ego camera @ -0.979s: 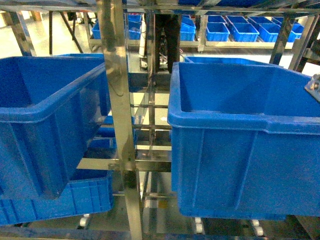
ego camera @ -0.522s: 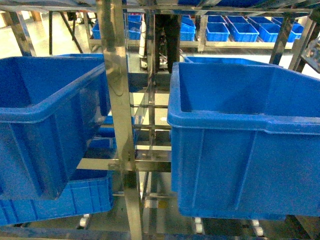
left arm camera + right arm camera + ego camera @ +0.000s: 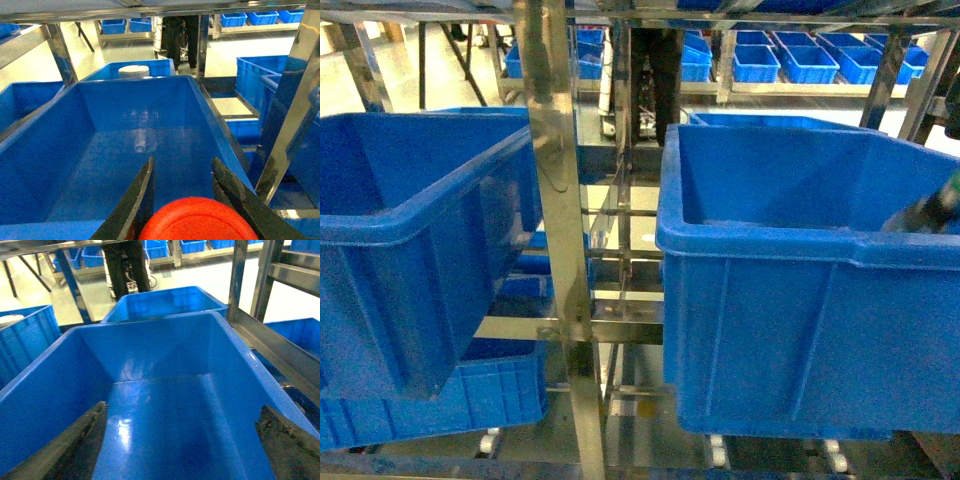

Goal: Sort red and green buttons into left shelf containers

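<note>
Gripping the red button [image 3: 197,220], the left gripper [image 3: 185,200] hangs over a blue crate [image 3: 45,145], release apparently next; the right gripper [image 3: 180,440] gapes empty.

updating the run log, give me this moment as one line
left gripper: shut on red button over blue crate | right gripper: open, empty

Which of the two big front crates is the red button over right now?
The left crate. The left gripper holds the red button above its bare floor; over the right crate the right gripper is open, holding nothing.
</note>
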### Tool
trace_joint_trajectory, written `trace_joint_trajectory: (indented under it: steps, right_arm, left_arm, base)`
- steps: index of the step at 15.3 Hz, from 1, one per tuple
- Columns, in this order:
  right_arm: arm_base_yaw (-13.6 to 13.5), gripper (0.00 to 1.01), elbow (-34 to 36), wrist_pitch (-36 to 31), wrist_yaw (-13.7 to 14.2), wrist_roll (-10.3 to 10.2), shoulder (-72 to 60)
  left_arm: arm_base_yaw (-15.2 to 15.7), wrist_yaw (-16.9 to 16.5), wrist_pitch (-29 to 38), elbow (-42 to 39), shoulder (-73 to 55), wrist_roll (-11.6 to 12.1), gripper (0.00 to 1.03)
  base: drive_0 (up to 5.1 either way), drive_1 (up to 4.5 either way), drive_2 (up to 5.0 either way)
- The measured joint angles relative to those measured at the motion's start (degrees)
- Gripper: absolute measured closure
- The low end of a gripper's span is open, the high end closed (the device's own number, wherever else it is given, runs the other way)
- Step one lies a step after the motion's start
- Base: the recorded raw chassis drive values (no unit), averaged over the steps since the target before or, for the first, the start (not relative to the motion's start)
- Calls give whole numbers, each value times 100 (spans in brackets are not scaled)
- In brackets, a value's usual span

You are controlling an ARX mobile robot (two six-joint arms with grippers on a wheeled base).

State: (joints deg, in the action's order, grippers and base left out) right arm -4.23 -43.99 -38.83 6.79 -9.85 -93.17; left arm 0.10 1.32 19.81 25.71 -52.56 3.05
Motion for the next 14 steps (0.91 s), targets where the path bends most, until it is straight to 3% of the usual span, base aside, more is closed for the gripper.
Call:
trace_joint_trajectory:
  steps: [1, 3, 5, 8, 10, 11, 12, 14]
  right_arm:
    - [-173, 2, 564, -129, -17, 120, 570]
    - [-568, 3, 1399, -236, 114, 343, 1464]
    - [-682, 3, 1622, -264, 199, 404, 1709]
    - [-1209, 3, 2109, -131, 756, 704, 2889]
    - [-1172, 3, 2050, -356, 1150, 1012, 3012]
    - [-1145, 3, 2046, -345, 1178, 1143, 2881]
    - [-1145, 3, 2046, -332, 1178, 1147, 2892]
    - [-1145, 3, 2046, -332, 1178, 1147, 2892]
  left_arm:
    - [0, -2, 0, 0, 0, 2, 72]
    - [0, -2, 0, 0, 0, 0, 72]
    - [0, -2, 0, 2, 0, 0, 72]
    - [0, -2, 0, 2, 0, 2, 72]
    - [0, -2, 0, 0, 0, 0, 72]
    - [2, -11, 63, 0, -7, 4, 72]
    - [234, -170, 914, 323, -824, 127, 72]
    - [535, -321, 1687, 881, -1867, 245, 72]
  base:
    - [0, 0, 0]
    - [0, 0, 0]
    - [0, 0, 0]
    - [0, 0, 0]
    - [0, 0, 0]
    - [0, 0, 0]
    - [0, 0, 0]
    - [0, 0, 0]
